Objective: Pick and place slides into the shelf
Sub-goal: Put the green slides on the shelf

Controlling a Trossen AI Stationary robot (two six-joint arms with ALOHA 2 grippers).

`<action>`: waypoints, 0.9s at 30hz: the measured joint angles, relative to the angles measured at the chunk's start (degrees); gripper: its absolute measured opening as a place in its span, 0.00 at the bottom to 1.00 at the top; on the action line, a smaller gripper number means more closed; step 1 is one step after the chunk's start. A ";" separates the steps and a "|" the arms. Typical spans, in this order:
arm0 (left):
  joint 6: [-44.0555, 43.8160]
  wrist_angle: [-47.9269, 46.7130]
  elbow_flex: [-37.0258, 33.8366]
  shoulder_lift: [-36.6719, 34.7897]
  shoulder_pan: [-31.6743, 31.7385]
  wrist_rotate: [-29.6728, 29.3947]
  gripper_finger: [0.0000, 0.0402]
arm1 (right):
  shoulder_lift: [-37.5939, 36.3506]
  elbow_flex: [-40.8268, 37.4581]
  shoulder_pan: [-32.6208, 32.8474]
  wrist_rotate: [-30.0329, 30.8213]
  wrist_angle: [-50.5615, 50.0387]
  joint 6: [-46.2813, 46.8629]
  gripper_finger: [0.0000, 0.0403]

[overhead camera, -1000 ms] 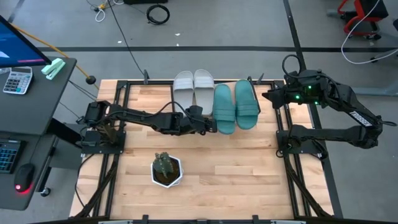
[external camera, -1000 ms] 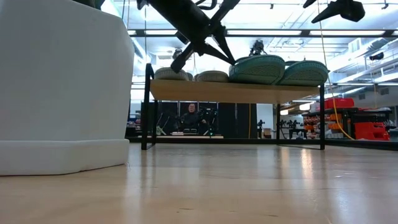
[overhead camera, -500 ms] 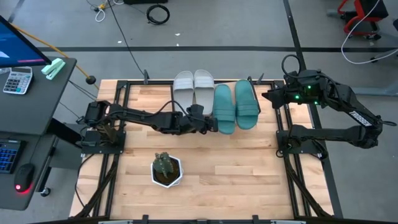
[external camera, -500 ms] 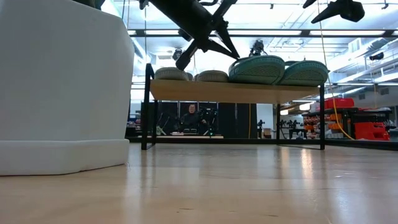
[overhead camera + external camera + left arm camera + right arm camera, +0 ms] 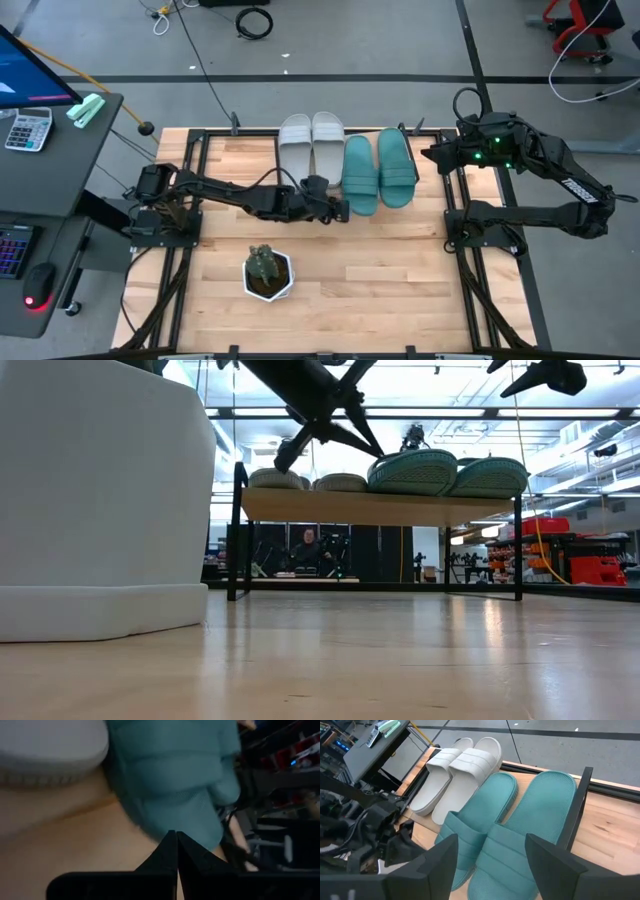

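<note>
Slides (image 5: 346,160) lie four abreast on the shelf (image 5: 380,506): the light grey pair (image 5: 455,775) beside the teal pair (image 5: 510,827), the inner grey and inner teal sandals close enough that touching cannot be ruled out. Judging by that row, the placing looks essentially done.

In the high view the left gripper (image 5: 340,210) sits just at the near end of the inner teal slide (image 5: 170,785). Its wrist view shows the two dark fingers (image 5: 162,857) pressed together to a point with nothing between them. The step in hand seems to be a final nudge or a retreat; either way, a push would best go squarely along the sandal's length, low on its end, so it slides without twisting into its neighbour. A lifted, level withdrawal would avoid catching the rubbery edge.

The right gripper (image 5: 492,862) hovers off the shelf's far side with its fingers spread wide and empty.

The sandals look soft and matte, with wide ribbed straps and rounded soles; the shelf is a flat pale board on thin black legs.
</note>
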 joint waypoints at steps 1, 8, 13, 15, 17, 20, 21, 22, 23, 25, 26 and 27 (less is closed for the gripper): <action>0.01 -0.86 0.00 0.00 -0.31 -0.29 0.01 | 0.00 0.00 0.00 0.00 0.00 0.00 0.59; -0.41 -7.61 0.00 0.00 -1.03 -0.84 0.01 | 0.00 0.00 0.00 0.00 -0.21 0.02 0.59; 0.29 -7.80 0.00 0.00 -0.30 -2.01 0.01 | 0.00 0.00 0.00 0.00 -0.61 0.09 0.59; 0.44 -7.71 0.00 0.00 0.23 -2.10 0.01 | 0.00 0.00 0.02 -0.02 -0.63 0.09 0.59; 0.79 -7.57 0.00 0.00 0.49 -2.13 0.01 | 0.00 0.00 0.01 -0.02 -0.63 0.09 0.59; 1.84 -6.60 0.00 0.00 1.02 -1.86 0.01 | 0.00 0.00 0.00 -0.02 -0.63 0.09 0.59; 1.95 -6.38 0.00 0.00 1.18 -1.61 0.01 | 0.00 0.00 0.02 -0.02 -0.63 0.09 0.59; 1.99 -6.21 0.00 0.00 1.41 -1.28 0.01 | 0.00 0.00 0.01 -0.02 -0.63 0.09 0.59; 2.24 -6.04 0.00 0.00 1.59 -1.11 0.01 | 0.00 0.00 0.00 -0.02 -0.63 0.09 0.59; 2.86 -4.96 0.01 0.00 1.94 -1.01 0.01 | 0.00 0.00 0.00 -0.02 -0.63 0.09 0.59; 2.96 -4.72 0.05 0.00 2.08 -1.02 0.01 | 0.00 0.00 0.01 -0.02 -0.63 0.09 0.59; 2.96 -4.70 0.07 0.00 2.28 -1.00 0.01 | 0.00 0.00 0.00 -0.01 -0.63 0.09 0.59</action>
